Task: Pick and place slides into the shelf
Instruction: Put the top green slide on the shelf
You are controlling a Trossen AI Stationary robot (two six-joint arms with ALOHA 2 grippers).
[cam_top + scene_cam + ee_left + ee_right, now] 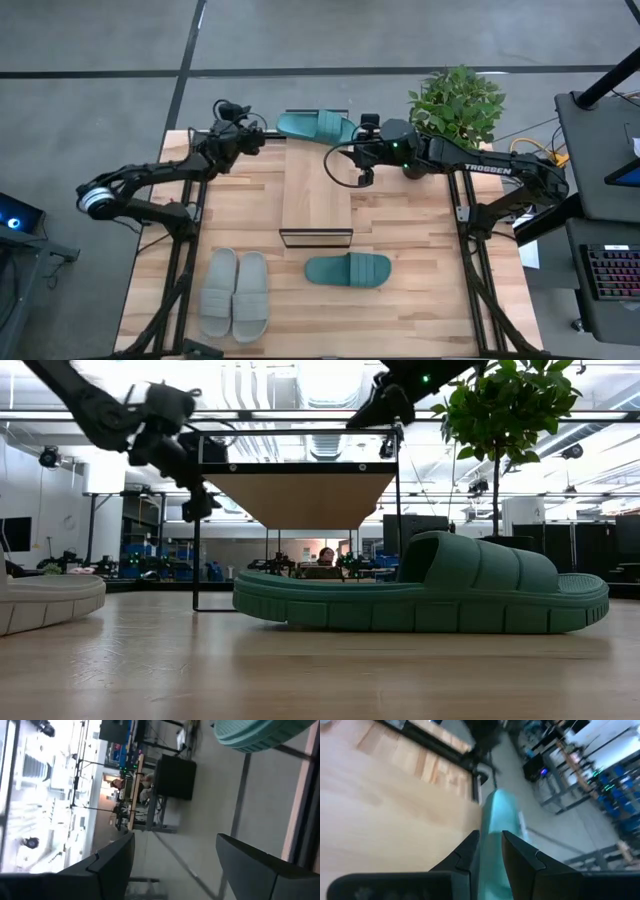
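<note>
One teal slide [316, 125] lies across the far end of the shelf [315, 195], a light plank on a black wire frame. My right gripper [358, 138] is at this slide's right end, slightly open. My left gripper [260, 135] hovers open just left of it and sees its end [255, 732] ahead, beyond its fingers. The second teal slide [348, 270] sits sole-down on the table near the shelf's near end, large in the low view [430, 595]. The grey pair [235, 295] rests side by side at the near left. My right gripper has its two fingers nearly closed beside the teal slide's right end, with the slide showing beyond the fingertips [470, 847]. The fingers come level from the table's right, along the slide. Whether the slide rests on the shelf top, I cannot tell.
A potted plant [458, 100] stands at the table's far right, close behind my right arm. Black frame legs [185, 250] run along both table sides. Bare tabletop [420, 220] lies right of the shelf.
</note>
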